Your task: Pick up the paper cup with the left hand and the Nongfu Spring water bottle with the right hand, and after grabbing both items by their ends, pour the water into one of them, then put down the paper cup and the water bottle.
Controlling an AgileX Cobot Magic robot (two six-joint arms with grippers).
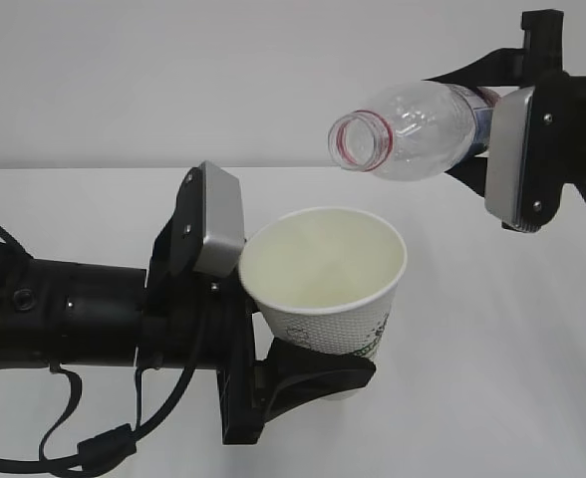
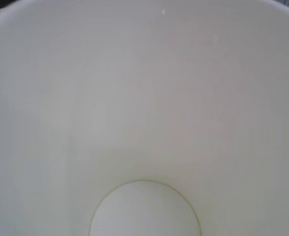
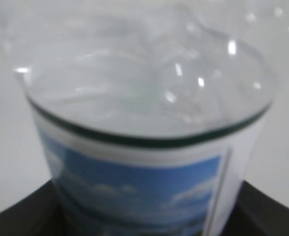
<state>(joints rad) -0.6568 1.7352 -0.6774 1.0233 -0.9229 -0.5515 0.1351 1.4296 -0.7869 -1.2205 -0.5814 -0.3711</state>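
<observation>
Paper cup (image 1: 325,274) in left hand (image 1: 308,383), bottle (image 1: 413,129) in right hand (image 1: 492,124), mouth clear above rim.

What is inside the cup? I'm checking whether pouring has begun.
The cup shows a bare cream wall and round bottom; no stream or pool is discernible. Nothing hides its inside.

bottle base (image 1: 472,115): hidden behind right gripper plate
cup bottom (image 1: 348,390): partly hidden by left gripper's fingers
bottle label (image 3: 139,196): blurred, cut off at lower edge
</observation>
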